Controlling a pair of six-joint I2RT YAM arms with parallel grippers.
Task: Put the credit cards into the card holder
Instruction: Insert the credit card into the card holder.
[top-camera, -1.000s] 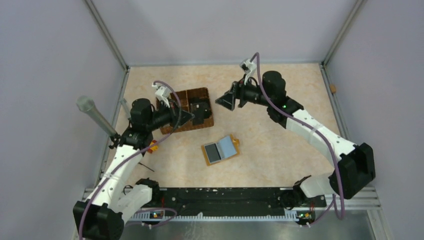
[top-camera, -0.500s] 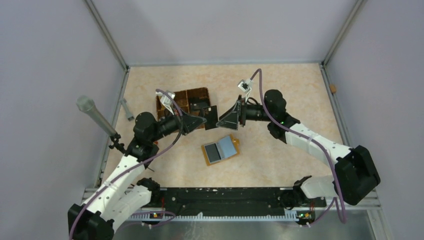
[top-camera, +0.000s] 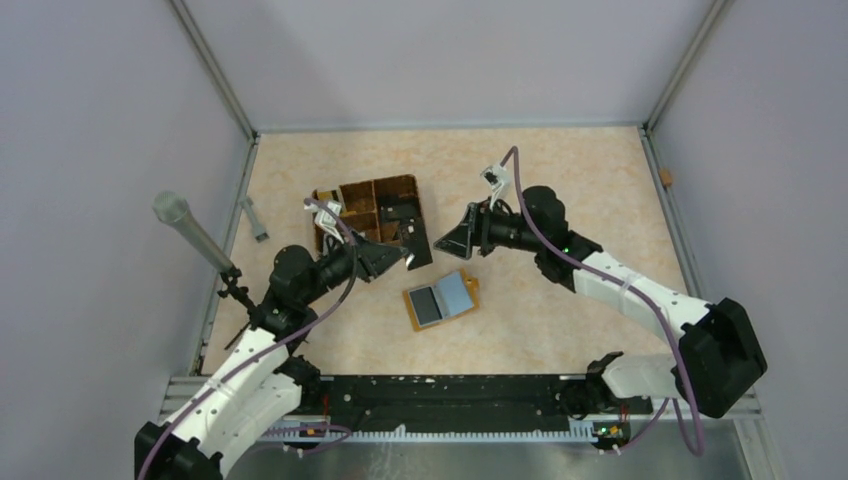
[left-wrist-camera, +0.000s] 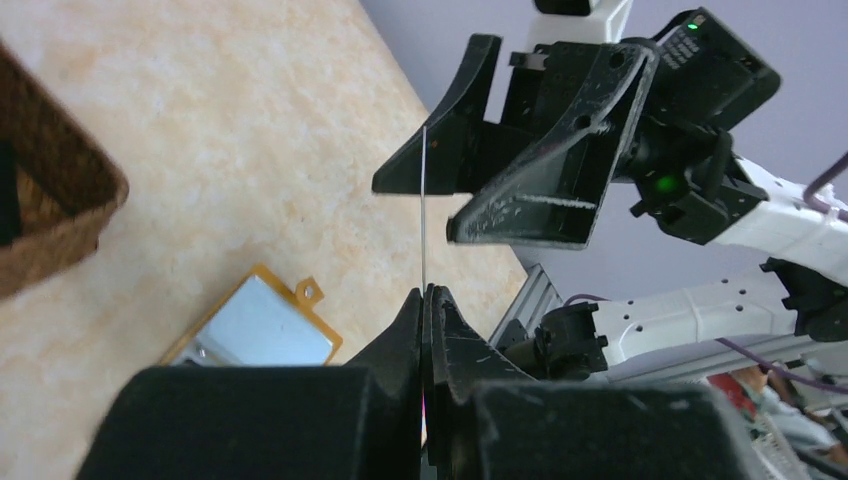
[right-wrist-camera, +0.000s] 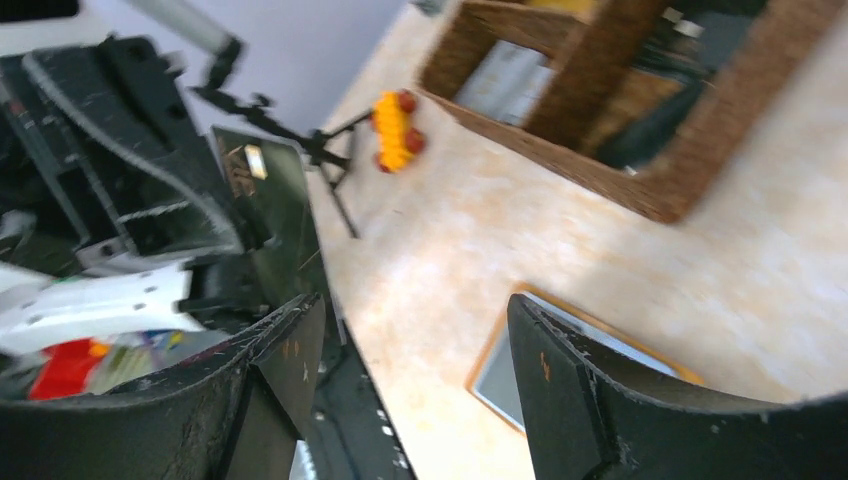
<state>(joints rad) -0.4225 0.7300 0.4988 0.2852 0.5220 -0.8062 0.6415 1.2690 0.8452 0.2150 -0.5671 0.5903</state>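
Note:
My left gripper (top-camera: 404, 257) (left-wrist-camera: 428, 296) is shut on a black credit card (top-camera: 421, 244), held above the table. The left wrist view shows this card edge-on as a thin line (left-wrist-camera: 424, 200); the right wrist view shows its dark face (right-wrist-camera: 285, 215). My right gripper (top-camera: 450, 245) (right-wrist-camera: 410, 340) is open and empty, its tips close to the card's free edge; I cannot tell whether they touch. The orange card holder (top-camera: 440, 300) (left-wrist-camera: 255, 325) (right-wrist-camera: 495, 380) lies open on the table below both grippers. More dark cards (top-camera: 400, 212) lie in the basket.
A brown woven compartment basket (top-camera: 345, 195) (right-wrist-camera: 600, 110) (left-wrist-camera: 50, 220) stands behind the left gripper. A small orange-and-red toy block (right-wrist-camera: 395, 130) lies on the table. A grey microphone on a stand (top-camera: 185, 225) rises at the left wall, beside a small grey object (top-camera: 255, 218).
My left gripper has carried the black card out of the basket, toward the middle and the near side. My right gripper has swung down and toward the near side to meet it, still open.

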